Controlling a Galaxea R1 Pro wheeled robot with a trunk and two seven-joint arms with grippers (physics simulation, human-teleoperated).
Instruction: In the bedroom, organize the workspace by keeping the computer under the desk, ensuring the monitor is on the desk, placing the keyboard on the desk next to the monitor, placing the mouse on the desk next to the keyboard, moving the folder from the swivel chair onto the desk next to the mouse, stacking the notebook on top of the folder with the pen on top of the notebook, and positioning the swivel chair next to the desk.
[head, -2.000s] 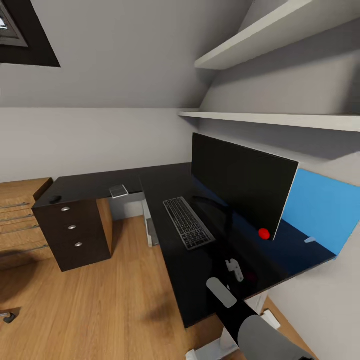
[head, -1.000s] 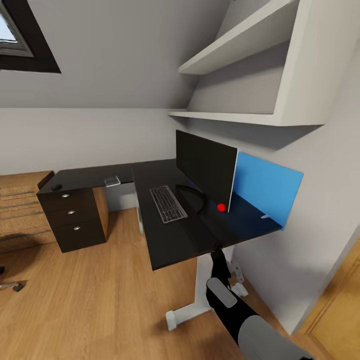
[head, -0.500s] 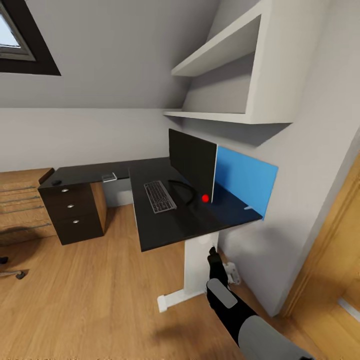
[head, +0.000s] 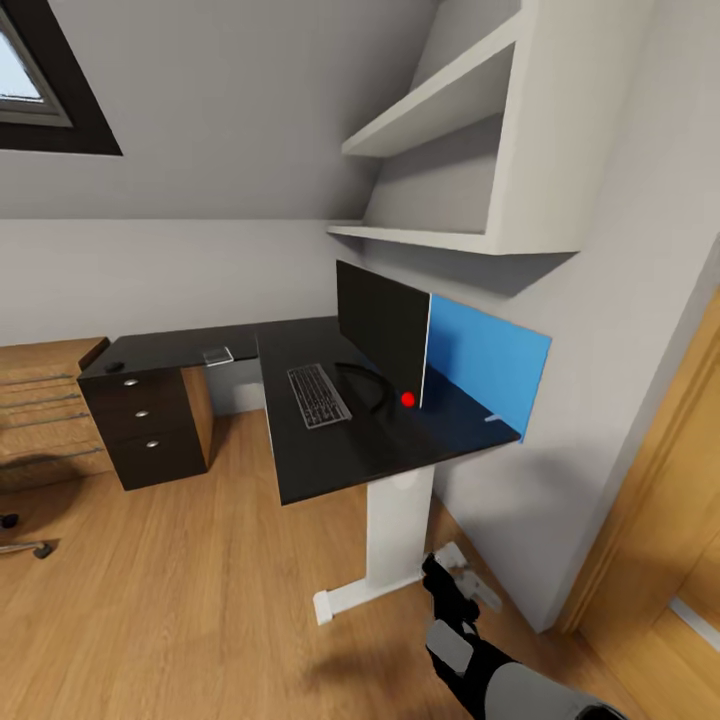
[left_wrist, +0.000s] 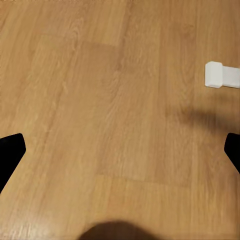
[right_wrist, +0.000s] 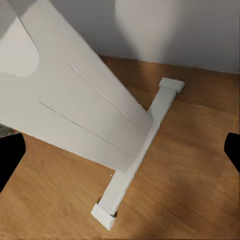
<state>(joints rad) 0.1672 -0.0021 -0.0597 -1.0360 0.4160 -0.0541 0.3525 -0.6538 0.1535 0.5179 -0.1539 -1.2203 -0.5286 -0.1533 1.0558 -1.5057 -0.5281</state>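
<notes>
Right gripper (head: 447, 580) low at 5 o'clock over wood floor (head: 200, 600), fingers spread wide, holding nothing. Left gripper (left_wrist: 120, 150) likewise wide apart, empty, over bare planks. Desk (head: 330, 460) at centre on white leg (head: 395, 530). Keyboard (head: 318, 395) flat just left of centre, just beside monitor (head: 380, 335). Blue desk divider at 2 o'clock, standing on edge behind monitor, against wall. Folder likely light, stiff, slick-faced.
</notes>
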